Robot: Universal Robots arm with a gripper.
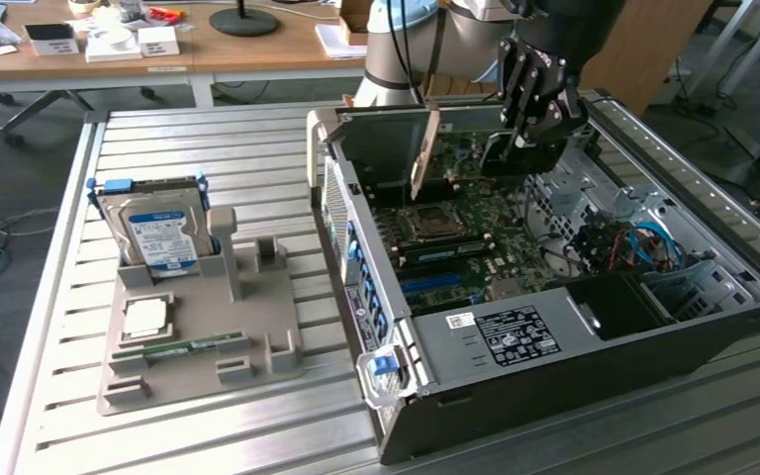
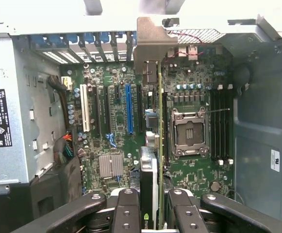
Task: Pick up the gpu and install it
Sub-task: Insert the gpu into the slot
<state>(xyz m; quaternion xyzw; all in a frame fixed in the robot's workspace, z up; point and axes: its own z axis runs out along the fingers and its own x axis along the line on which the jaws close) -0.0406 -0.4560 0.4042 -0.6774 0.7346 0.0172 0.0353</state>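
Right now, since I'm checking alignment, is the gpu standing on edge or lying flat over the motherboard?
On edge: the gpu shows as a thin line between the fingers. Seated or not: cannot tell.

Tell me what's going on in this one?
The robot arm's gripper has its fingers closed on the gpu. It holds the card on edge inside the open computer case, over the motherboard beside the empty processor socket. Whether the card is seated in a slot can't be told.
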